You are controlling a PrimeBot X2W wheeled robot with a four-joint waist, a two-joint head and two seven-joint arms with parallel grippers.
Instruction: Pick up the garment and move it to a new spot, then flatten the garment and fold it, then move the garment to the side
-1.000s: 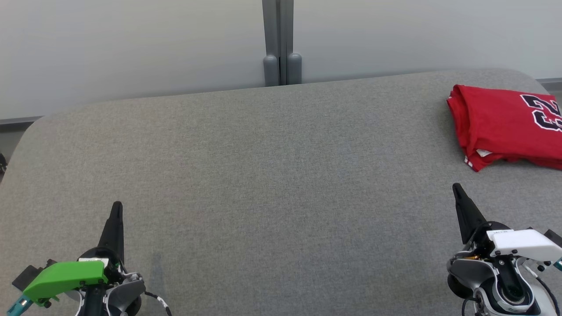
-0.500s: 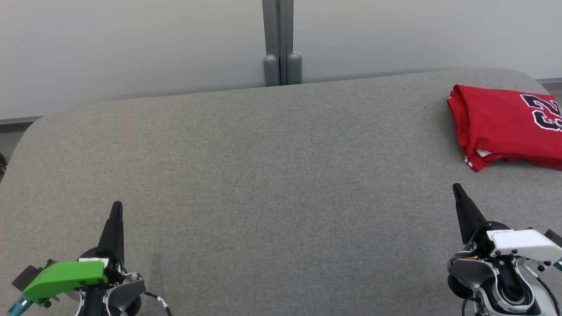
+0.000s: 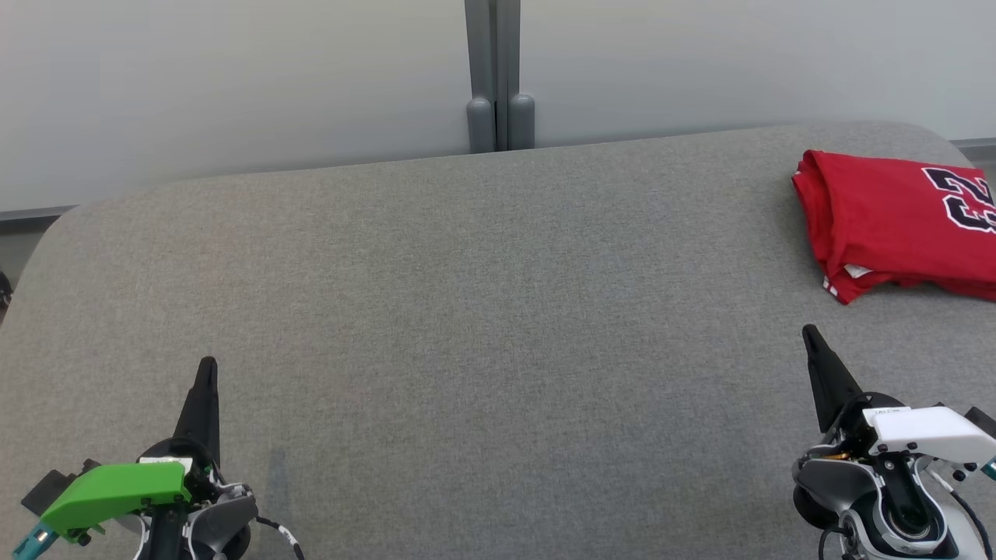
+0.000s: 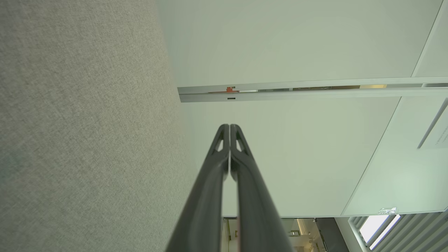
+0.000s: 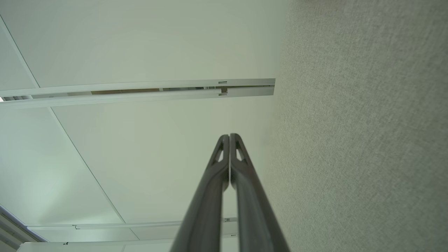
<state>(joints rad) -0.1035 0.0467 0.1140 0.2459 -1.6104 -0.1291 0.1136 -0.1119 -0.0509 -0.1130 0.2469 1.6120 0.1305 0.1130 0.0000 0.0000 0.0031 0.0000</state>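
Apparently the closing step is in hand or already done: the red garment (image 3: pixel 895 222) lies folded in a compact stack at the far right of the grey table (image 3: pixel 482 311), which fits "move it to the side". It sits ahead of the right gripper (image 3: pixel 811 336) and a little outward from its tips, near but apart from them. From the left gripper (image 3: pixel 205 372) it is well apart, across the bare cloth. Both pairs of jaws are pressed fully together, tip against tip, and grasp nothing. Neither touches the garment, and each points forward over the table. If the fold counts as finished, the next move likely calls only for parking the arms. If not, the right jaws would have to part and reach forward to the stack's near edge.
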